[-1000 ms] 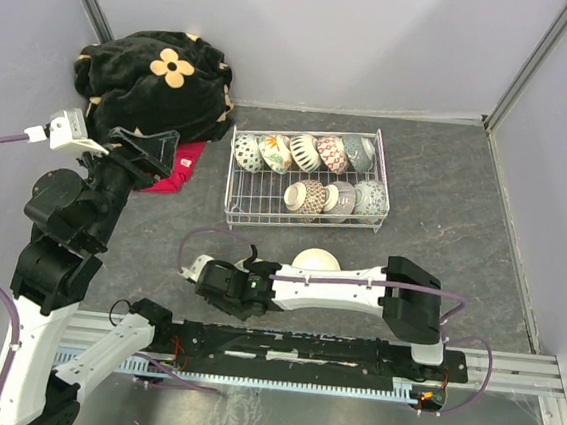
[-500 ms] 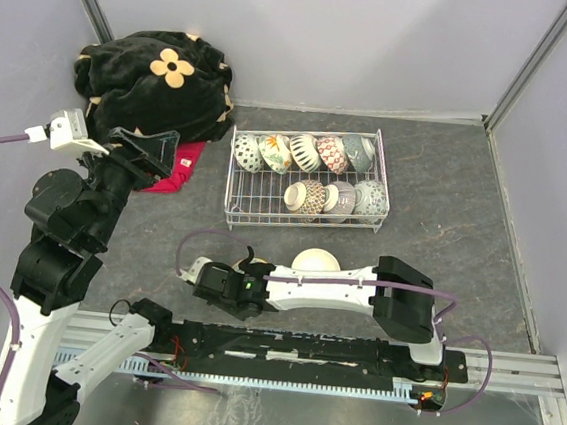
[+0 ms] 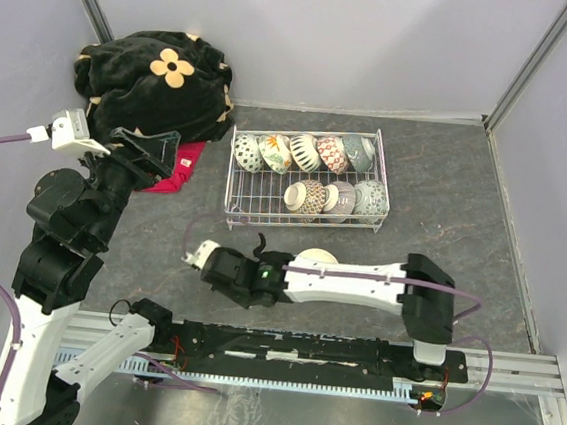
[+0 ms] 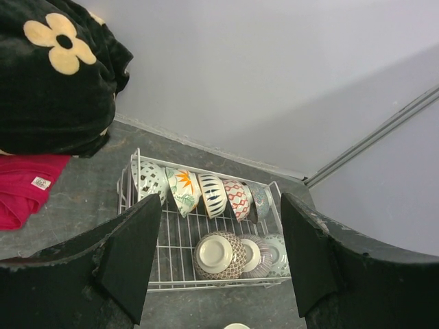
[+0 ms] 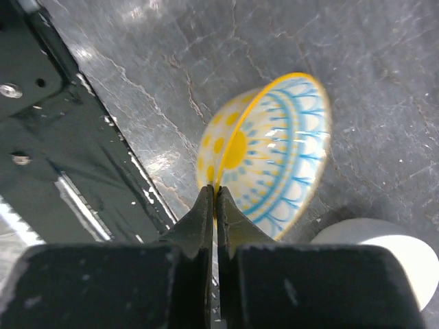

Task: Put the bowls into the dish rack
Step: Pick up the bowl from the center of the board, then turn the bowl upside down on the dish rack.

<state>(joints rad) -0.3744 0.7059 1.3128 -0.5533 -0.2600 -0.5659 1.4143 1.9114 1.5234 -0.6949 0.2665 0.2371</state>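
Right gripper (image 5: 215, 200) has its two fingers pinched together on the rim of the yellow sunburst bowl (image 5: 267, 154), which hangs tilted on edge over the dark table (image 5: 384, 82), its blue-lined inside turned toward the gripper's camera. Just beyond the held bowl, off to one side of the fingertips, sits a plain cream bowl (image 5: 384, 257), close enough to crowd it. Behind the fingers on the other side runs the black mounting rail (image 5: 48, 130). From above, the right gripper (image 3: 216, 263) sits low, with the dish rack (image 3: 254, 206) a short way past it and the cream bowl (image 3: 314, 259) beside its arm, between arm and rack.

Left gripper (image 4: 221, 204) hangs high with its fingers spread wide, holding nothing. Ahead of and below it the dish rack (image 4: 175, 250) holds eight bowls on edge: five in the far row (image 4: 206, 194) and three in the near row (image 4: 216, 253), with bare grid floor at the near row's left end. To the left of this gripper lie a black blanket with a cream flower (image 4: 55, 75) and a red cloth (image 4: 20, 195). The cloth carries a small white tag (image 4: 40, 182), its print too small to read.
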